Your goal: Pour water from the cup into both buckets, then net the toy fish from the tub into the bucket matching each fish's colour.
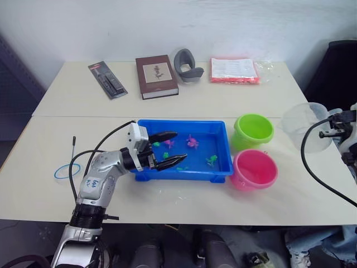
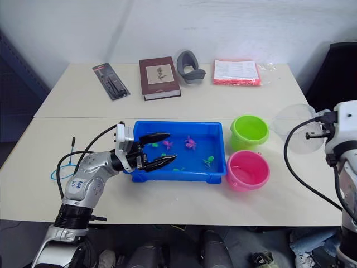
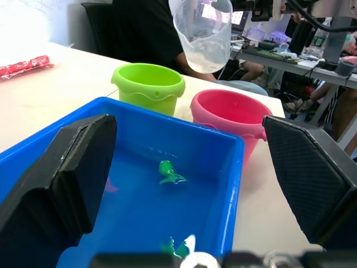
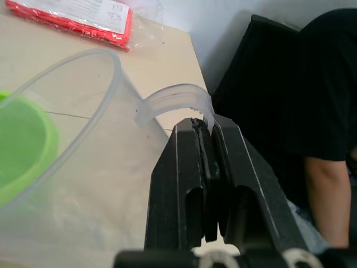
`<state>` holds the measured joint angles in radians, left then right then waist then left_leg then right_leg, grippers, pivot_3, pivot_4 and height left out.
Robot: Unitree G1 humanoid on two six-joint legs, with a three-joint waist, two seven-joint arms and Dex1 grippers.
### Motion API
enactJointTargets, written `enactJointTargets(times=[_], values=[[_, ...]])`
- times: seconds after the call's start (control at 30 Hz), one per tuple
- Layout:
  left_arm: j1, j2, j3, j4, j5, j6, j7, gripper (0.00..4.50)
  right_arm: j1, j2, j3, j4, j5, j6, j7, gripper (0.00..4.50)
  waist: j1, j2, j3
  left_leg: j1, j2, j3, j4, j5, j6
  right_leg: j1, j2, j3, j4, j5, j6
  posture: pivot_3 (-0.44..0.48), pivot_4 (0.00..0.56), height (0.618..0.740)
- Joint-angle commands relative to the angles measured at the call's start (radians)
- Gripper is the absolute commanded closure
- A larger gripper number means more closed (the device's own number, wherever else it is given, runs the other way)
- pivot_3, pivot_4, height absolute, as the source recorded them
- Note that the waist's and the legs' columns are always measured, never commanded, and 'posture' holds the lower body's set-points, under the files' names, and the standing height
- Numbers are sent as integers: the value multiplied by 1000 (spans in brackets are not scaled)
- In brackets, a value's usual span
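Pinching the curved side handle of the cup [image 4: 67, 167], the right gripper [image 4: 204, 125] has its two black fingers pressed together on that clear strap; the cup hangs tilted in the air above the right end of the table [image 1: 184, 106], to the right of the buckets and clear of both; whether any water is in it cannot be told.

The left gripper [image 1: 167, 149] stands with its jaws spread wide and nothing between them, poised over the left end of the tub [image 1: 184, 174]; its fingers [image 3: 72, 167] reach in above the blue rim, one toward the far wall and one toward the near wall.

The tub sits in the middle of the near table half; small magenta and green toy fish [image 1: 192, 142] lie scattered inside it, a green one [image 3: 167, 172] near its right end.

Just right of the tub stand the two buckets, touching or nearly touching each other; the lime green bucket [image 1: 254, 130] is the farther one, the pink bucket [image 1: 254, 169] the nearer.

The net [image 1: 67, 170] lies flat on the table left of the left arm, its blue hoop near the table's left edge.

Along the far side lie a dark flat package [image 1: 107, 80], a brown book [image 1: 156, 76], a grey curved object [image 1: 187, 65] and a red-edged packet [image 1: 234, 70]; a person in a black top [image 4: 329, 111] sits beyond the table's right end.
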<state>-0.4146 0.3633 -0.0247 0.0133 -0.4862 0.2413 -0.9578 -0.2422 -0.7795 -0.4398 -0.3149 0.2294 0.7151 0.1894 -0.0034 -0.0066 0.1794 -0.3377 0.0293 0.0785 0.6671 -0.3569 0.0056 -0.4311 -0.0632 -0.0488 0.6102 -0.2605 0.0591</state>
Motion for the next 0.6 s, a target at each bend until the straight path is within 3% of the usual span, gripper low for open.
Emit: enactJointTargets(times=[0.03, 0.6], values=[[-1, -3, 6, -29, 1, -7, 10, 0, -49, -30, 42, 24, -65, -74, 4, 4476, 0, 0, 0, 0, 0, 0, 0, 0, 0, 0, 0, 0, 0, 0, 0, 0, 150, 740], [23, -9, -15, -52, 16, -14, 30, 0, -110, -102, 277, 172, -452, -467, -30, 4476, 1, 0, 0, -1, 0, 1, 0, 3, -5, -2, -1, 0, -1, 0, 0, 0, 150, 740]])
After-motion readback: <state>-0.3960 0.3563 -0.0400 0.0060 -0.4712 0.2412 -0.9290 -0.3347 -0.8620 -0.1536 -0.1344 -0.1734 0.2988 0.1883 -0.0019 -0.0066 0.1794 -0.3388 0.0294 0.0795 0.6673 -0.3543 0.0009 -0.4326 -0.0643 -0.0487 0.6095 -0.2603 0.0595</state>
